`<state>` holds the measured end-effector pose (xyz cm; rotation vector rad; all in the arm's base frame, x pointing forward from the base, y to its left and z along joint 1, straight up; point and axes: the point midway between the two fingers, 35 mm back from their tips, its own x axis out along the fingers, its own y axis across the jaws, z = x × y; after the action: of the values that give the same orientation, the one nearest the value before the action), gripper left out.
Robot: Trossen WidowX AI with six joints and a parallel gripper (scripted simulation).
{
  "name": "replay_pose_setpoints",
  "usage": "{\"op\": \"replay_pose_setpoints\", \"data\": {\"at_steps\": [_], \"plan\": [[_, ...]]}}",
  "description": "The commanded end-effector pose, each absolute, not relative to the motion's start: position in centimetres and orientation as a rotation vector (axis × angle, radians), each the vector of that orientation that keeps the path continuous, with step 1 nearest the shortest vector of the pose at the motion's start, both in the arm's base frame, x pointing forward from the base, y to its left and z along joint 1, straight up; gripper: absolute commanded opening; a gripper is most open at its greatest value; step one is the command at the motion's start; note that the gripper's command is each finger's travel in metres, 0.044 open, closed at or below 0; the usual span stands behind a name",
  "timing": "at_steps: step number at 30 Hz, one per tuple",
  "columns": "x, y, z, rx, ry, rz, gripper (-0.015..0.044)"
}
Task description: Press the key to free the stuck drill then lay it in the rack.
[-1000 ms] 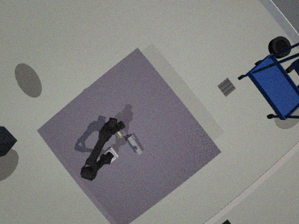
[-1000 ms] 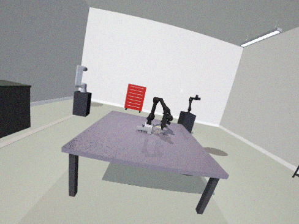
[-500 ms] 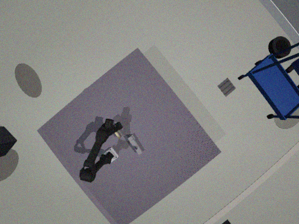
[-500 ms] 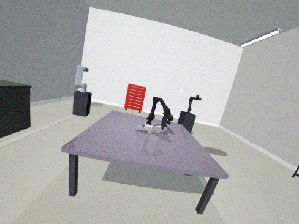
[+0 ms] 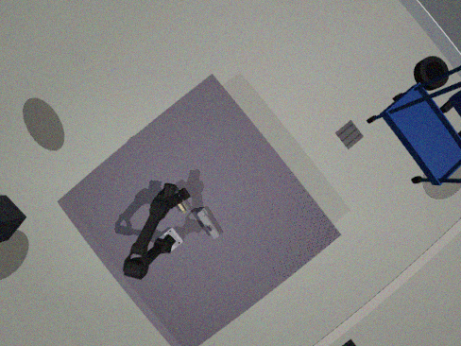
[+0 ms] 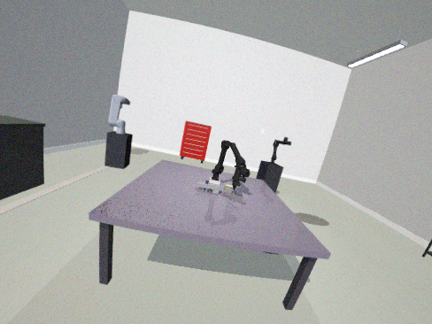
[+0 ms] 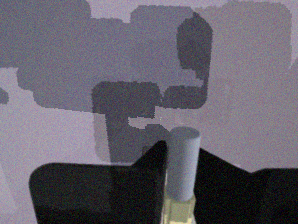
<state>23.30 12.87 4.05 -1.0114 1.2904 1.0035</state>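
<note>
Gripper: the jaws (image 5: 182, 203) (image 6: 235, 188) are closed on the drill, with 1 dark finger on each side of it in the wrist view.
Drill: a slim piece (image 5: 182, 207) (image 6: 228, 186) (image 7: 184, 165) with a blue-gray cylindrical end and a yellowish section, held between the fingers above the table; its blue-gray end points away from the wrist camera.
Arm: the black arm (image 5: 150, 229) (image 6: 237, 156) rises from its base, bends at a high elbow and reaches down to the gripper.
Arm base: a pale plate (image 5: 178, 235) (image 6: 214, 181) on the table.
Gray fixture: an elongated block (image 5: 206, 221) near the gripper and apart from the base plate; too small to tell whether it is the rack.
Key: cannot be told apart at this size.
Table: a purple-gray top (image 5: 264, 189) (image 6: 177, 212), with the arm's shadow across it.
Room: 1 red drawer cabinet (image 6: 196, 141) stands behind the table; 1 blue cart (image 5: 412, 149) is on the floor, well apart from it.
</note>
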Motion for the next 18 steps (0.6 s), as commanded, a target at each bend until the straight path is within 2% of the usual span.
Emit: {"op": "replay_pose_setpoints", "data": {"at_steps": [1, 16, 18], "plan": [[23.3, 12.9, 3.6, -1.010, 1.293, 1.001, 0.0000], [23.4, 13.0, 1.6, -1.010, 1.293, 1.001, 0.0000], [23.5, 13.1, 2.2, -1.005, 1.285, 1.004, 0.0053]]}}
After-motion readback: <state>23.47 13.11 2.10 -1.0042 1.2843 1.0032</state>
